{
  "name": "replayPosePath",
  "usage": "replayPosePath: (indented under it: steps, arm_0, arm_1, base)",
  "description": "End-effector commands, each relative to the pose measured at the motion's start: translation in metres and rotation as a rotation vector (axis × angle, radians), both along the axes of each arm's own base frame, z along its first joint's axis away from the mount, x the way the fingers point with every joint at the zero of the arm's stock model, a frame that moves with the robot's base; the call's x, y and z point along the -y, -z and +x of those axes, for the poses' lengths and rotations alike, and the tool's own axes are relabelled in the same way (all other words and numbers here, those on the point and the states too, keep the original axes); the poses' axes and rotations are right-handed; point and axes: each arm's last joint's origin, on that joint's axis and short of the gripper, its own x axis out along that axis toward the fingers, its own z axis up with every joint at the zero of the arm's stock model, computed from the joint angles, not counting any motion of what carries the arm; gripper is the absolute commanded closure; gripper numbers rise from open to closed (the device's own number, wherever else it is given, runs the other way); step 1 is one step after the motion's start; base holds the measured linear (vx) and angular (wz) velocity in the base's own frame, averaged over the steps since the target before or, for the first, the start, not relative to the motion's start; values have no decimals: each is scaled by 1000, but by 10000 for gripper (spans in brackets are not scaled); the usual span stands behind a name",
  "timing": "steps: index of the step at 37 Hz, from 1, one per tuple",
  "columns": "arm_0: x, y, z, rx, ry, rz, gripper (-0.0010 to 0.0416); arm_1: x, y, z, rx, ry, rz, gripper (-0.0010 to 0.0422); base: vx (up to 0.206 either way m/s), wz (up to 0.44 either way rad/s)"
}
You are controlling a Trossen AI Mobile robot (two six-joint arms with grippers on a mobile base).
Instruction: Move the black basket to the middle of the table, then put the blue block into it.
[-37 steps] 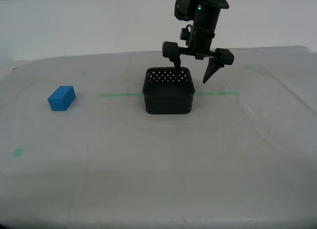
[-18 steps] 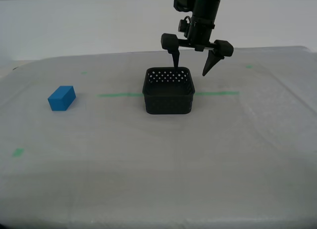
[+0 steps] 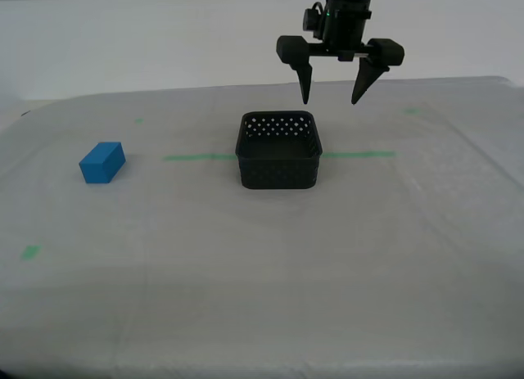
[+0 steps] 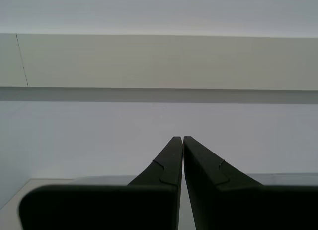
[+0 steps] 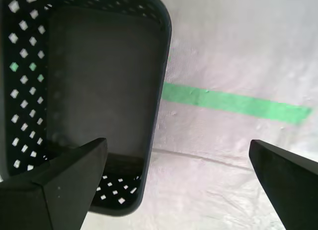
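Basket (image 3: 278, 160), black and perforated, stands upright on the table (image 3: 327, 256), mouth facing up and nothing inside. It sits near the middle of the exterior view, on the green tape line (image 3: 196, 157), which shows on both sides of it. Seen from the exterior view it is close to square, so I cannot tell which of its sides is longer.

Well apart from it, toward the exterior view's left, the blue block (image 3: 102, 162) lies flat on the cloth. Its long axis runs at an angle, from near on the left to farther on the right. Nothing lies between block and basket. A small green tape bit (image 3: 30, 252) marks the cloth nearer the camera on the left.

My first gripper (image 3: 336, 84) hangs in the air above the basket's far rim, fingers pointing down, spread wide apart and holding nothing. It touches neither basket nor table.

The first wrist view looks straight down into the basket's bare floor (image 5: 94, 86), with the tape line running away from its wall.

My second gripper (image 4: 179, 160) appears only in the second wrist view: fingers pressed together, empty, facing a pale wall (image 4: 159, 61).
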Motion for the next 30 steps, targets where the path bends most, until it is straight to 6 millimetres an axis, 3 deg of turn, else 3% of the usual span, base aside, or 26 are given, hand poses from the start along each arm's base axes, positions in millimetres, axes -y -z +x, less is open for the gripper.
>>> replayPosePath:
  steps: [1,14,30]
  arm_0:
    - [6,-9,0,13,4,-1,5]
    - [29,-31,-13,59,32,-50,5]
    - [102,-42,-56,94,171,-35,5]
  arm_1:
    - [0,-1,0,7,0,1,412]
    - [0,-1,0,7,-1,1,412]
    - [0,-1,0,8,0,1,412]
  base:
    - [0,0]
    - [0,0]
    - [0,0]
